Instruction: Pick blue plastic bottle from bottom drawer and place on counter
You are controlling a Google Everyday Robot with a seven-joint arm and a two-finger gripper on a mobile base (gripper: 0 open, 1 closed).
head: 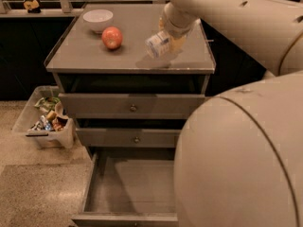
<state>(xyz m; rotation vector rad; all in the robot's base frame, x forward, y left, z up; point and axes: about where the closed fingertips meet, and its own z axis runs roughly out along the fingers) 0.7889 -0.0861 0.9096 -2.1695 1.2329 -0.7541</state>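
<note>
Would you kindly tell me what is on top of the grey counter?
A round white bowl and a red apple rest on the grey counter. The pincer holds the small blue-labelled plastic bottle tilted over it; the arm covers its back right corner.
</note>
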